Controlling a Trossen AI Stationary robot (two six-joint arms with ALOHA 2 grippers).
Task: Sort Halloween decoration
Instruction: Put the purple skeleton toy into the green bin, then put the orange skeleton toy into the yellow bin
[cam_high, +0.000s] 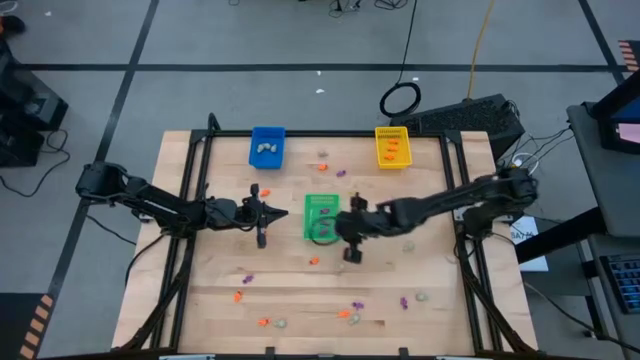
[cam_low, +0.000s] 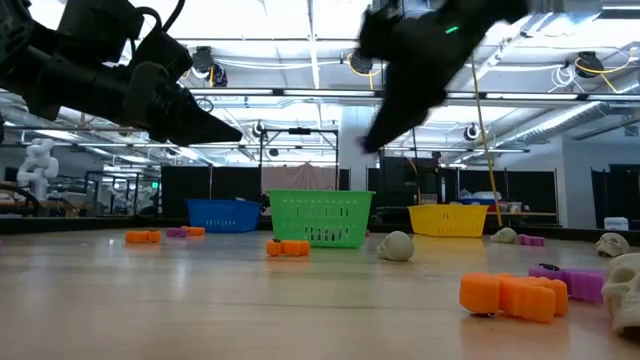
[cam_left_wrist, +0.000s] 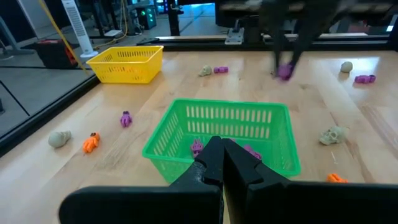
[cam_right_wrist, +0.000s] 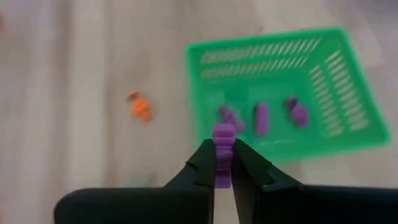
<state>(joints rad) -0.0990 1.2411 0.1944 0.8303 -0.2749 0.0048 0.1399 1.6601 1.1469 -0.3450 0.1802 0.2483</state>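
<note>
aloft, right tool (cam_right_wrist: 224, 163) with purple trinket (cam_right_wrist: 222, 144) near green tray (cam_right_wrist: 348, 93)

On the wooden surface (cam_high: 200, 300), a blue tray (cam_high: 267, 147) and a yellow tray (cam_high: 393, 146) stand behind the green tray (cam_high: 321, 216).

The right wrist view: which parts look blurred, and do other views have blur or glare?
Right wrist view: green tray and tabletop smeared, the held purple trinket sharper. Left wrist view: the right gripper is blurred. Low view: ceiling lights glare, both arms show dark.
</note>
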